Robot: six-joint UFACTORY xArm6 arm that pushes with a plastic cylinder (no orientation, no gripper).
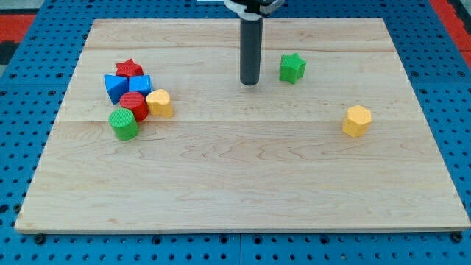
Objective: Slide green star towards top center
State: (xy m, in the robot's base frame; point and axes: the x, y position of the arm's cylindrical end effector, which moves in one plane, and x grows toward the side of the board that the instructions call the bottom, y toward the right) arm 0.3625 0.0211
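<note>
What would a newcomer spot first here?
Probably the dark rod coming down at the view's top centre, my tip resting just left of the green star without touching it. Next, the tight cluster of blocks at the view's left: red star, blue block, green cylinder. A yellow block sits alone at the right.

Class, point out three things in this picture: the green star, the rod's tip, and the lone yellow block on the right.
green star (pixel 292 68), camera view, middle of its top face.
my tip (pixel 249 83), camera view, rod's very lower end, left of the star.
yellow block (pixel 357 121), camera view, centre of block.
</note>
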